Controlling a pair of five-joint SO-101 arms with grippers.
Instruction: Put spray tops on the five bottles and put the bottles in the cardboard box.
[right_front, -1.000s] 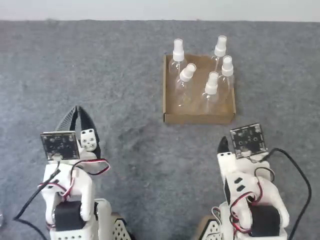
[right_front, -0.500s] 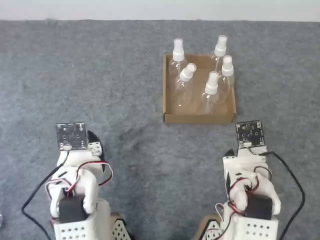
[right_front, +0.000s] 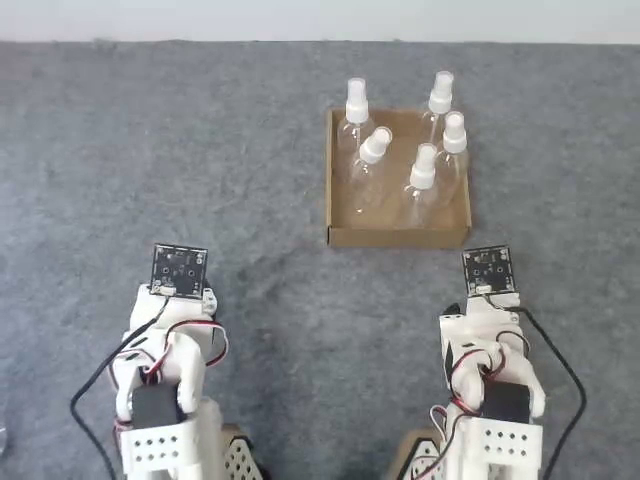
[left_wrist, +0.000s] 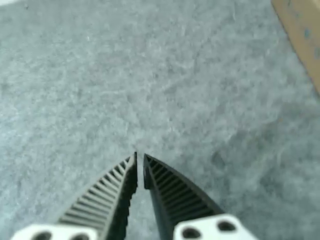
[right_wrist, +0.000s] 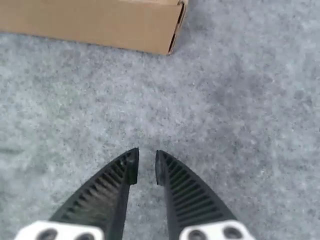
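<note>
Since all five bottles (right_front: 423, 190) stand inside the cardboard box (right_front: 395, 237), each with a white spray top (right_front: 375, 146) on its neck, the task reads as finished, and the arms' posture fits that judgement. The left arm (right_front: 165, 370) and right arm (right_front: 490, 375) sit folded close to their bases at the near side of the grey worktop (right_front: 200, 150), well apart from the box, where they cannot knock the tall, light bottles. The left gripper (left_wrist: 139, 159) points down at bare worktop, its fingers (left_wrist: 107, 192) all but together, only a thin slit between the tips, nothing held. The right gripper (right_wrist: 146, 155) is likewise empty, its fingers nearly closed, aimed at the worktop just short of the box's near corner. One bottle leans a little; the rest look upright.
</note>
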